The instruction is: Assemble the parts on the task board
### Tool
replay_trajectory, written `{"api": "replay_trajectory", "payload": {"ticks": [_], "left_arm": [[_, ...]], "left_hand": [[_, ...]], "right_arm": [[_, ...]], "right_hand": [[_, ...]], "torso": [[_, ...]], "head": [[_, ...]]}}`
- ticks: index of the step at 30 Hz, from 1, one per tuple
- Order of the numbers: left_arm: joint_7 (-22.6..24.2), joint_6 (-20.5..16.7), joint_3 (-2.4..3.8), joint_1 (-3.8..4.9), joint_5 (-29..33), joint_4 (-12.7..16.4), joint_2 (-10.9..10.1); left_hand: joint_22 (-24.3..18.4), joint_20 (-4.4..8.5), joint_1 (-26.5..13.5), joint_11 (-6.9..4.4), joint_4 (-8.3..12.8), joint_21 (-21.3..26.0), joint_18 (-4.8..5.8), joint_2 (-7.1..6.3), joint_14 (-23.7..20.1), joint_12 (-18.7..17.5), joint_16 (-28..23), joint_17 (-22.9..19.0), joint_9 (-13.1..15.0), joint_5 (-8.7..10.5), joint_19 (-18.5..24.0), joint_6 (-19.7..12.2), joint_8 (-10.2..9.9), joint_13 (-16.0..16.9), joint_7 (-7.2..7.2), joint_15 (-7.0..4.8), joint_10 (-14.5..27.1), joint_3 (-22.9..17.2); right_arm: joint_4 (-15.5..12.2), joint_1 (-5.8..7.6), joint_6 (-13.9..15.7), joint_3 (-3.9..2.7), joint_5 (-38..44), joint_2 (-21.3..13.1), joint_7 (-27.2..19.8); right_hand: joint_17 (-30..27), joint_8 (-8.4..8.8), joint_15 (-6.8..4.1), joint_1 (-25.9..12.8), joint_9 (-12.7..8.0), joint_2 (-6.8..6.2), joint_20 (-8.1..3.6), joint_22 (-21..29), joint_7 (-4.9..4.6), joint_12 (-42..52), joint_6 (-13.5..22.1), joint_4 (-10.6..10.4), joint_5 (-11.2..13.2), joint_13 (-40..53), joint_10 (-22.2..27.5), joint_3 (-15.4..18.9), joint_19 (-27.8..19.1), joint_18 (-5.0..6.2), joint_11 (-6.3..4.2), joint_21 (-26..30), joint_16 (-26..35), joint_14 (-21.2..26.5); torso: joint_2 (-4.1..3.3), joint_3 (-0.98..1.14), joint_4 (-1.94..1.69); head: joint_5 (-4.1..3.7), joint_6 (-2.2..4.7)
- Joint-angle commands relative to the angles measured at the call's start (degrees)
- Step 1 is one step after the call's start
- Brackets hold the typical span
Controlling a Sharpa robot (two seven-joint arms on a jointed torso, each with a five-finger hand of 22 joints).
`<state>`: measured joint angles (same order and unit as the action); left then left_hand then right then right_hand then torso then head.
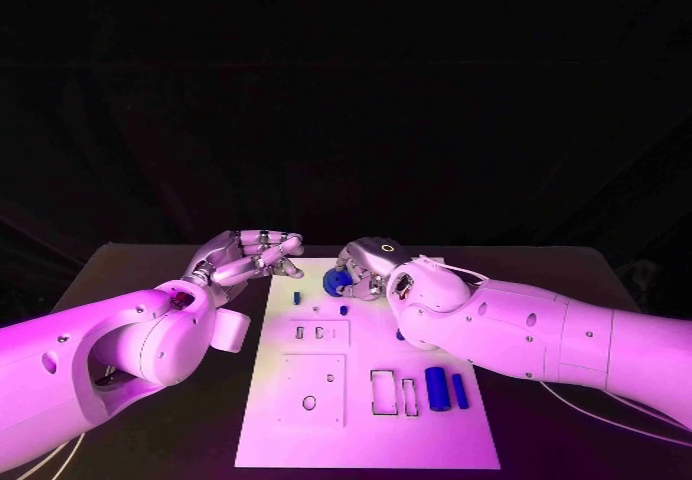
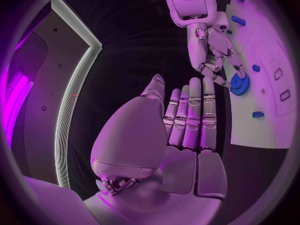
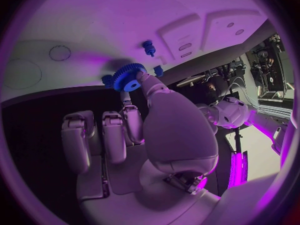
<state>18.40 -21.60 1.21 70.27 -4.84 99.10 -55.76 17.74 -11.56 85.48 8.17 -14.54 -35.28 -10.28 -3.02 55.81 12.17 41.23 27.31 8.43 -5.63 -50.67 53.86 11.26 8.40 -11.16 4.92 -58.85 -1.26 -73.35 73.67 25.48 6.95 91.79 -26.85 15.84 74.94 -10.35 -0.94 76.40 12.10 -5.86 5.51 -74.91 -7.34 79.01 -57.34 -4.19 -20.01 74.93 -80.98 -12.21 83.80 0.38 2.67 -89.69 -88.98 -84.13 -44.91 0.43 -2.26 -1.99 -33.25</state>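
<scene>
The white task board (image 1: pixel 289 430) lies in the middle of the black table. My right hand (image 1: pixel 378 268) is over the board's far end and pinches a blue toothed gear (image 1: pixel 339 283) between thumb and a finger. The right wrist view shows the gear (image 3: pixel 129 77) close to the board (image 3: pixel 75 25), near a small blue peg (image 3: pixel 149 47) standing in it. My left hand (image 1: pixel 245 258) hovers at the board's far left corner, holding nothing; its fingers (image 2: pixel 190 115) are stretched out side by side. The left wrist view also shows the right hand (image 2: pixel 209 50) with the gear (image 2: pixel 239 83).
Two blue cylinders (image 1: pixel 437 388) (image 1: pixel 460 391) lie on the board's near right, beside two rectangular slots (image 1: pixel 384 392). Small blue pegs (image 1: pixel 297 297) (image 1: pixel 343 309) sit toward the far end. My right forearm (image 1: pixel 548 335) crosses above the board's right edge.
</scene>
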Motion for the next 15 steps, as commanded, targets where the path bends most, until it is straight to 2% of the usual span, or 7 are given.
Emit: {"api": "replay_trajectory", "payload": {"ticks": [1,4,6,9,10,15], "left_arm": [[0.2,1.0,0.04,0.07,0.1,0.1,0.1],[0.2,1.0,0.04,0.07,0.1,0.1,0.1],[0.2,1.1,0.04,0.07,0.1,0.1,0.2],[0.1,1.1,0.04,0.07,0.1,0.1,0.2],[0.1,1.1,0.04,0.07,0.1,0.1,0.2],[0.0,1.0,0.04,0.07,0.1,0.0,0.1]], "left_hand": [[0.1,0.04,0.0,-0.04,0.1,-0.4,-0.02,0.38,-0.3,-0.2,0.0,-0.1,0.1,0.18,0.6,-0.4,0.0,0.1,-0.05,0.02,0.5,-0.3],[0.1,0.03,0.0,-0.03,0.1,-0.4,-0.01,0.39,-0.3,-0.2,0.0,-0.1,0.1,0.18,0.6,-0.4,0.0,0.1,-0.06,0.02,0.5,-0.3],[0.1,0.03,0.0,-0.03,0.1,-0.4,-0.01,0.39,-0.4,-0.2,0.0,-0.1,0.1,0.18,0.6,-0.4,0.0,0.1,-0.06,0.03,0.5,-0.3],[0.1,0.02,0.0,-0.02,0.1,-0.4,-0.01,0.39,-0.4,-0.2,0.0,-0.1,0.1,0.18,0.6,-0.4,0.0,0.1,-0.07,0.03,0.5,-0.3],[0.1,0.02,0.0,-0.02,0.1,-0.4,-0.01,0.39,-0.4,-0.2,0.0,-0.1,0.1,0.18,0.6,-0.4,0.0,0.1,-0.07,0.03,0.5,-0.3],[0.1,0.02,0.0,-0.02,0.1,-0.4,-0.01,0.39,-0.4,-0.2,0.0,-0.1,0.1,0.18,0.6,-0.4,0.0,0.1,-0.07,0.03,0.5,-0.3]], "right_arm": [[0.9,-0.19,-0.2,0.0,1.2,0.6,1.0],[1.8,-0.37,-0.1,0.01,1.4,1.2,1.2],[2.3,-0.54,-0.1,0.01,1.5,1.5,1.2],[2.8,-0.78,0.0,0.01,1.7,1.7,1.3],[3.1,-0.85,0.0,0.01,1.7,1.8,1.3],[3.5,-1.0,-0.7,0.01,1.6,2.0,0.8]], "right_hand": [[12.9,0.1,-0.27,-0.2,0.1,0.04,-0.37,-15.1,-0.09,0.2,-0.3,-0.1,0.3,4.1,-0.3,-0.3,6.2,-0.38,0.01,-0.3,-0.2,-5.4],[12.8,0.32,-0.23,-0.3,0.1,-0.06,-0.35,-15.1,-0.17,0.0,-0.1,-0.1,0.5,3.9,-0.1,-0.5,6.2,-0.38,0.07,-0.3,-0.2,-5.4],[12.8,0.58,-0.17,-0.4,0.0,-0.26,-0.32,-15.1,-0.28,-0.2,0.1,-0.1,0.7,3.7,0.0,-0.7,6.2,-0.38,0.16,-0.3,-0.2,-5.4],[12.8,0.94,-0.05,-0.8,-0.1,-0.55,-0.24,-15.1,-0.44,-0.6,0.5,-0.2,1.3,3.4,0.4,-0.9,6.2,-0.38,0.31,-0.3,-0.1,-5.3],[12.7,1.16,0.02,-0.9,-0.1,-0.68,-0.19,-15.1,-0.54,-0.8,0.7,-0.2,1.6,3.2,0.6,-1.0,6.2,-0.38,0.39,-0.3,-0.1,-5.3],[12.7,2.8,0.54,-1.4,-0.7,-1.23,0.19,-15.1,-1.29,-1.5,2.8,-0.3,3.1,2.5,1.3,-1.3,6.2,-0.38,1.03,-0.3,-0.1,-5.3]], "torso": [[0.03,-0.01,0.04],[0.0,0.0,0.03],[0.02,-0.01,-0.01],[0.0,-0.03,-0.08],[0.0,-0.03,-0.06],[0.01,0.0,0.09]], "head": [[0.0,0.21],[0.19,0.1],[0.13,0.51],[0.14,0.62],[0.01,0.39],[0.09,0.12]]}}
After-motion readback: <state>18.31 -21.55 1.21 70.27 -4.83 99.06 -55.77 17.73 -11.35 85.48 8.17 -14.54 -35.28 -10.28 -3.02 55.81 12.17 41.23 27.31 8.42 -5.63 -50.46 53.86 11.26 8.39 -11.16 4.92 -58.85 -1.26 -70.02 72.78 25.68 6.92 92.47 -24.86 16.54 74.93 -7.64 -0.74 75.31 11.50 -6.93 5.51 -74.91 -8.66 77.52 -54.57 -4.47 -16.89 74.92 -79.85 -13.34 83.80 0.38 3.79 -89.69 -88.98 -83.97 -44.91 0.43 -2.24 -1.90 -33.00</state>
